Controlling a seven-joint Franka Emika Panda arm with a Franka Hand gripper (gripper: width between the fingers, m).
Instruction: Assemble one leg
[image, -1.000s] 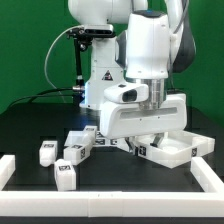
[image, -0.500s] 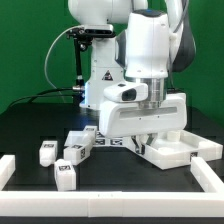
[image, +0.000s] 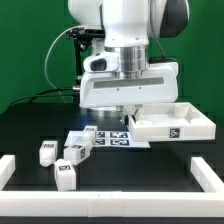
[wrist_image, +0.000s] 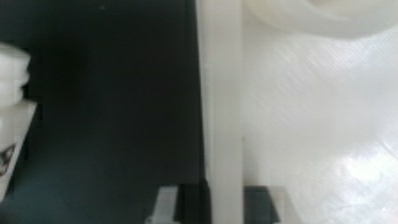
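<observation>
Lifting the big white tray part (image: 175, 122) higher now, swung toward the exterior view's left, pinched tight by its wall in the gripper (wrist_image: 217, 203). Leaves the legs (image: 66, 174) untouched near the table (image: 30, 128) front edge. No leg fitted yet.

You have 2 views. The exterior view stands in front of the table (image: 30, 120), low and at middle distance, and faces the arm (image: 120, 30). The wrist view looks along the gripper (wrist_image: 217, 205), very near and blurred. Both views share the white tray part (image: 150, 130).
</observation>
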